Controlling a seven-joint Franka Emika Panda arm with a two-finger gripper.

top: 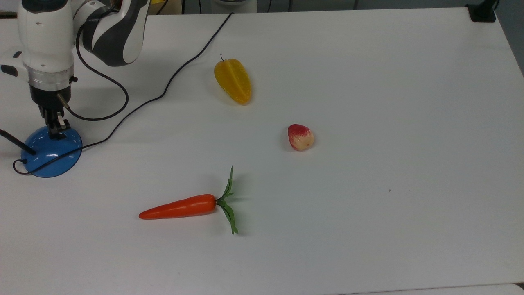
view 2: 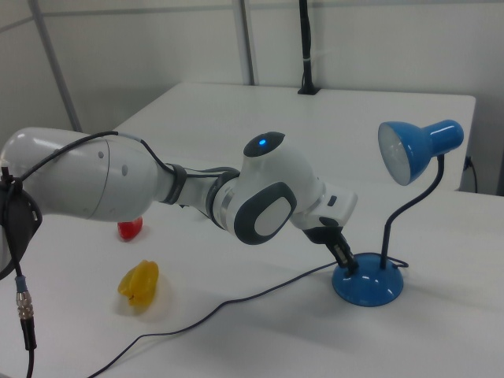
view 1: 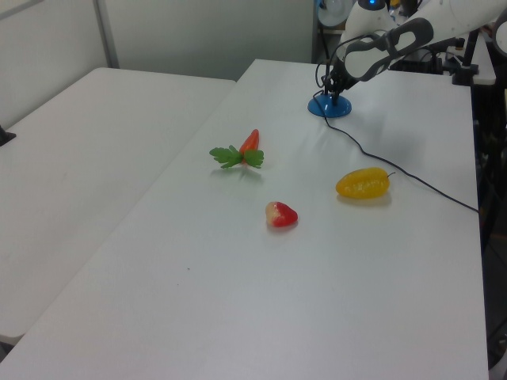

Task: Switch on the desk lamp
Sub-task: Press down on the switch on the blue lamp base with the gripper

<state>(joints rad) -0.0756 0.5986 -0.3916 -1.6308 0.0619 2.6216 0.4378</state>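
The glossy blue dome-based desk lamp (top: 52, 152) stands near the top view's left edge of the white table (top: 368, 82); its blue shade (view 2: 417, 148) rises on a thin black stem. The gripper (top: 56, 130), fingers together, tips touching the base's top. A yellow plastic starfruit (top: 233, 80), red-cream strawberry (top: 300, 137) and orange toy carrot (top: 180, 207) lie mid-table, well apart.

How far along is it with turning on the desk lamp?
Done: the hand has reached the desk lamp, with its tip on the blue base at the top view's left. In hand: pressing there. Left: the shade shows no glow in the right view, so the lamp looks unlit.
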